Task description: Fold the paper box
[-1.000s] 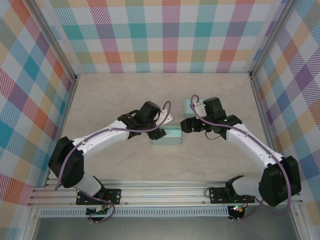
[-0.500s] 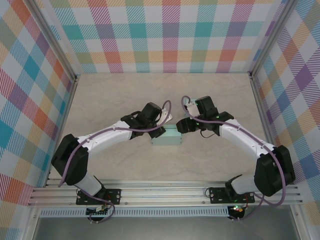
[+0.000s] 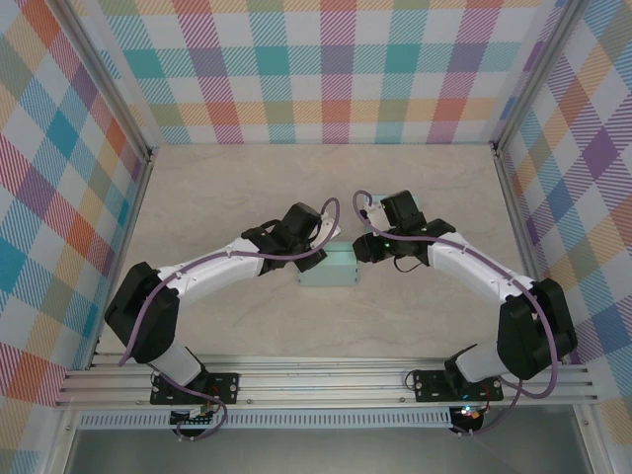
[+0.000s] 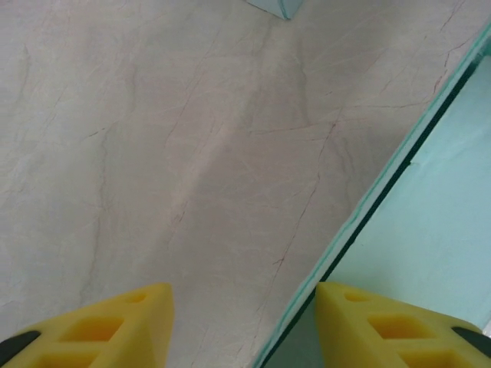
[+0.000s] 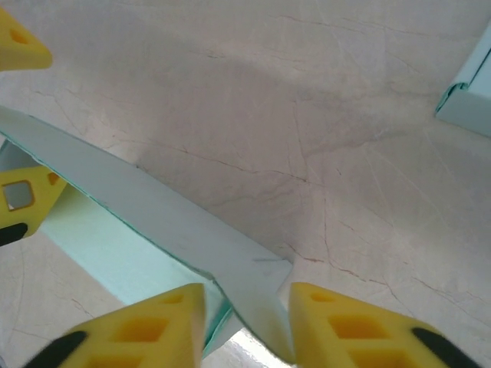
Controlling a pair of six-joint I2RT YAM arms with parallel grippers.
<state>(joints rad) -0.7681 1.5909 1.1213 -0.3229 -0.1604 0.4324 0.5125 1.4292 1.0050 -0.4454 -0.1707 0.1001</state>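
Overhead: pale mint-green rectangular paper box (image 3: 329, 267) lying mid-table on the beige marble-patterned tabletop (image 3: 227, 188), long axis running left to right. Flanked by both arms, one at each end.

Left gripper (image 3: 314, 259) at the box's left far corner. From the left wrist, yellow foam fingers (image 4: 115, 330) set apart with a clear gap, the box's upright wall edge (image 4: 383, 184) slanting down between them, bare table under one finger and the mint panel under the other. Open, holding nothing.

Right gripper (image 3: 367, 247) at the box's right end, about as close as the left. From the right wrist, yellow fingers (image 5: 153, 326) drawn in narrow around the corner of a long mint flap (image 5: 153, 203) rising from the box. Flap between the pads and apparently touching them; impossible to tell whether actually pinched. Separate small mint-green piece (image 5: 468, 96) lying well off to the side.

Likely next: folding the flap inward along the long axis, led by the right gripper.

Compared with a second ago: right arm swung in leftward to the box end, box nudged slightly left, both pairs of fingers narrower, the right far more so.
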